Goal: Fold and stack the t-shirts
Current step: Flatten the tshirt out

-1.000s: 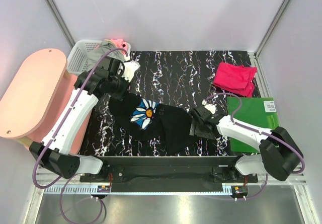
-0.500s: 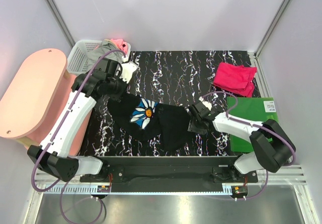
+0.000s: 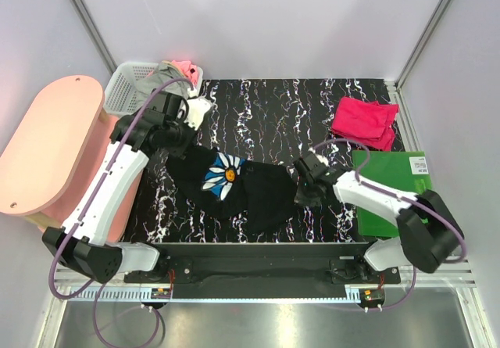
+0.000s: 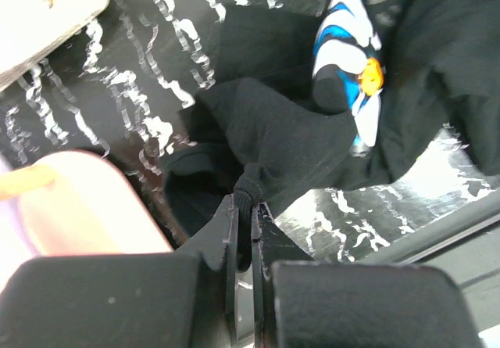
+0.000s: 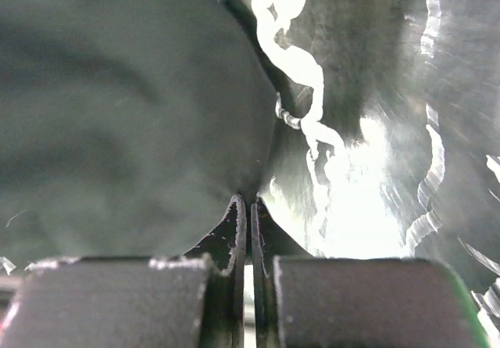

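Left claw (image 4: 244, 201), seemingly right claw (image 5: 248, 202), grip black t-shirt (image 3: 266, 195)

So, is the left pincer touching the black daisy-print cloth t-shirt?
Touching. The left wrist view shows the left pincer shut on a bunched fold of the black daisy-print cloth t-shirt.

We see a black marble-patterned table (image 3: 273, 113) with a crumpled black daisy-print t-shirt (image 3: 266, 195) lying on its near middle. Beyond that t-shirt to the right lies a crimson-pink t-shirt (image 3: 365, 121), and just in front of it, at the table's edge, a flat green board (image 3: 398, 172).
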